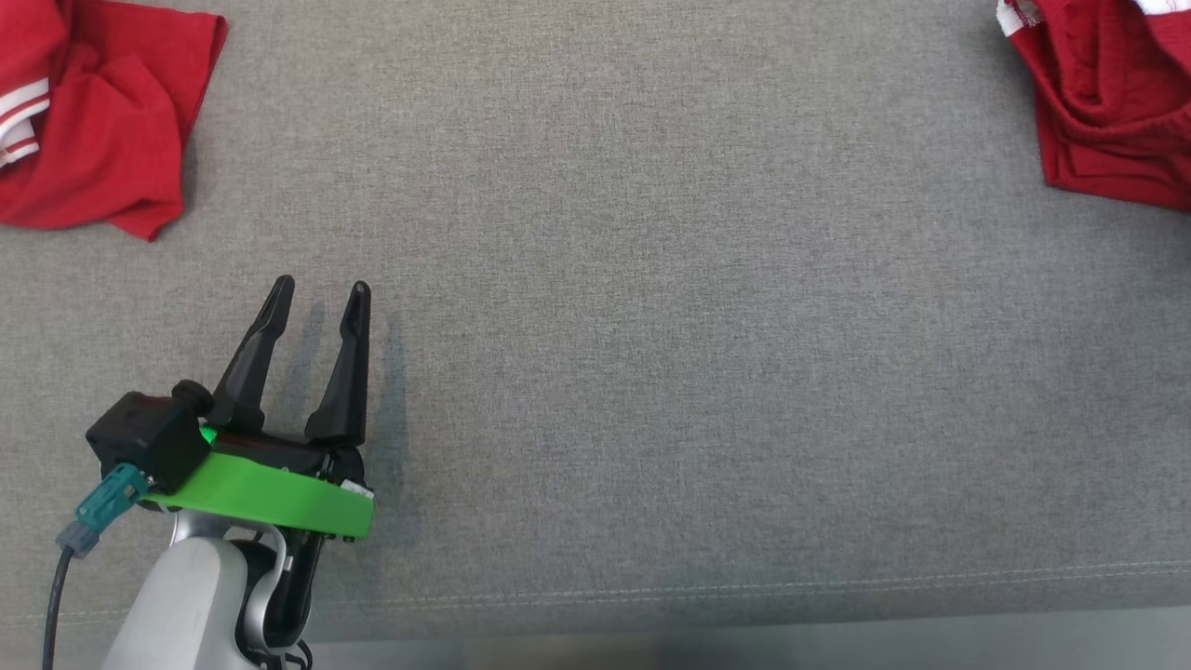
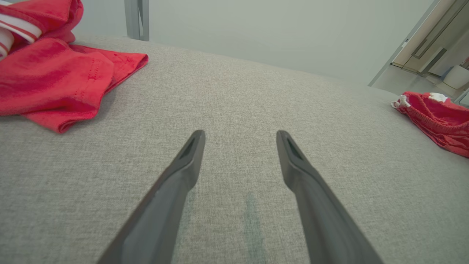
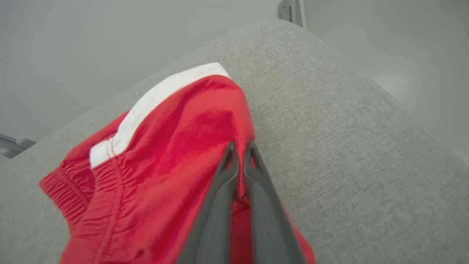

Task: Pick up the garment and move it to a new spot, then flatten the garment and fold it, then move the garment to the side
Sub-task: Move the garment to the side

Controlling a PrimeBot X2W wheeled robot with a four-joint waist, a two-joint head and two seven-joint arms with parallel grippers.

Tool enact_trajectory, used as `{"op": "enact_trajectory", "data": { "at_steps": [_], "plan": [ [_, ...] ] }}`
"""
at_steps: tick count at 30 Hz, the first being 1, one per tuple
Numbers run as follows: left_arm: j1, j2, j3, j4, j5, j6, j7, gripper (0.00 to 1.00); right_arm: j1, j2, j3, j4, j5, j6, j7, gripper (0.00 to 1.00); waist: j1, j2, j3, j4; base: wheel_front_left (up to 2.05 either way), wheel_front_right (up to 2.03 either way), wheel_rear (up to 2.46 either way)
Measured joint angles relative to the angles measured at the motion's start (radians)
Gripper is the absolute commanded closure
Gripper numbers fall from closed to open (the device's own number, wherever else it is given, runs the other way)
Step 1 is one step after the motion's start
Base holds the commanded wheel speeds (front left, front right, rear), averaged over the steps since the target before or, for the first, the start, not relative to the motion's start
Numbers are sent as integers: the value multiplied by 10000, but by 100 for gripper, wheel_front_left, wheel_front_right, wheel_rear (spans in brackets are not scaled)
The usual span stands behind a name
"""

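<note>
Red shorts [image 1: 1107,102] pinched at the right end of a grey cushion [image 1: 651,326]
Head view: the left gripper [image 1: 322,288] stands wide open over bare cushion, with a red shirt [image 1: 102,140] far left. Left wrist view adds a pale wall [image 2: 256,29] and a metal post [image 2: 137,18] behind. Right wrist view: the right gripper [image 3: 240,146] is closed on the shorts' red fabric (white band [image 3: 161,99] just beyond), near the cushion's rounded edge.

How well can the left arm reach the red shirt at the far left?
Probably yes: the open left end effector has only bare grey cushion between it and the shirt.
</note>
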Motion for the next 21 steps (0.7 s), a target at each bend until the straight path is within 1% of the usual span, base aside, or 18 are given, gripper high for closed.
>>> {"op": "enact_trajectory", "data": {
  "at_steps": [1, 2, 3, 4, 14, 21],
  "plan": [
    [0, 0, 15, 36, -36, 0, 0, 0, 10, 50, 2, 63, 0, 0, -2, 100, 0, 0, -15, 10, 0, 0, 0],
    [0, 0, 27, 59, -56, 0, 0, 0, 20, 102, 10, 111, 0, 0, -25, 98, 0, 0, -39, 11, 0, 0, 0],
    [-1, 0, 25, 69, -56, 0, 0, 0, 23, 142, 17, 150, 0, 0, -92, 64, 0, 0, -66, 10, 0, 0, 0],
    [-2, 0, 21, 75, -56, 0, 0, 0, 23, 169, 23, 180, 0, 0, -130, 0, 0, 0, -95, 7, 0, 0, 0],
    [-47, -29, -44, 240, -65, 0, 0, 0, 280, 282, 128, 692, -213, -4, -681, 0, 0, 0, -570, -20, 0, 0, 0],
    [-47, -111, 77, 399, -65, 0, 0, 0, 445, 186, 174, 700, -420, 2, -1461, 0, 0, 0, -1055, -62, 0, 0, 0]
  ]
}}
